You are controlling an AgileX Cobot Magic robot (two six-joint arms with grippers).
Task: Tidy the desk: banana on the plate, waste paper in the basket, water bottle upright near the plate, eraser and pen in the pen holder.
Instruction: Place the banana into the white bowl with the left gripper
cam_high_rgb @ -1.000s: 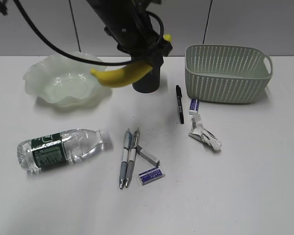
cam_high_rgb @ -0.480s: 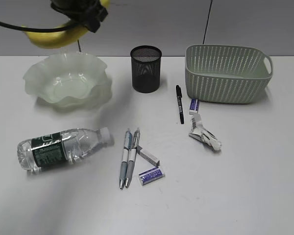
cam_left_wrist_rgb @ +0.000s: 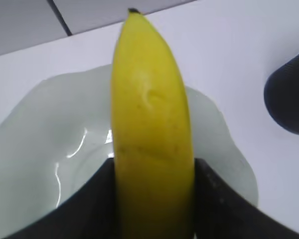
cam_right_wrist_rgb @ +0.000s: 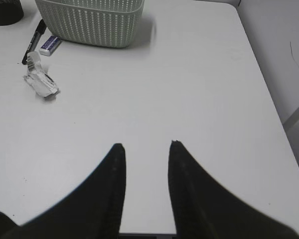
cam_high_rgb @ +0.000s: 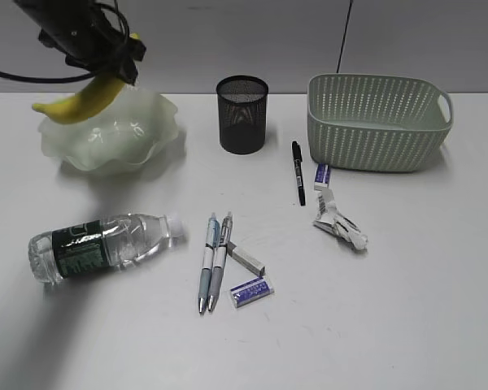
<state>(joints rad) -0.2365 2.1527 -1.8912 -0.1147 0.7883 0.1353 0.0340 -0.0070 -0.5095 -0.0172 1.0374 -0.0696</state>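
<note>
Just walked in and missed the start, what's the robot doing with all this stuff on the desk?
The left hand holds the banana just above the ruffled green plate, not yet released. The right hand is open and holds nothing. The water bottle lies on its side, and the pens, erasers and waste paper lie on the desk.

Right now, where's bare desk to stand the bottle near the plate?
Free: the strip between plate and water bottle, and the patch between plate and pen holder. Crowded: centre, around the two pens and erasers.
</note>
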